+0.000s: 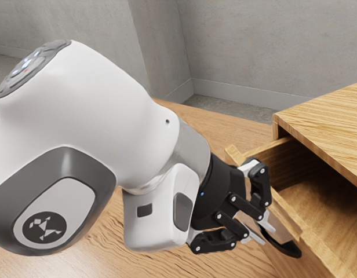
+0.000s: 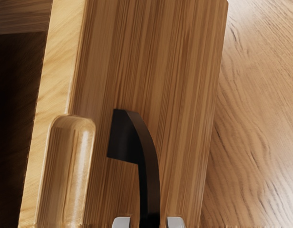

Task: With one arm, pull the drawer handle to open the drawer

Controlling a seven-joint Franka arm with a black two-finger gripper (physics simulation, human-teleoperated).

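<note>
Drawer front [image 2: 184, 71] of streaky wood bears a curved black handle [image 2: 142, 142].

The arm's bulky white shell [image 1: 80, 145] hides much of the wooden desk [image 1: 236, 130] at the exterior view's left. The wooden cabinet [image 1: 329, 121] runs off the right edge, its open drawer [image 1: 323, 214] off the bottom. Behind the black claw [image 1: 262, 230] we see just a tip of the curved black handle [image 1: 288, 250]. In the wrist view the handle [image 2: 147, 171] is cut off at its end nearest the claw, and the drawer's inside is too dark to read.
</note>
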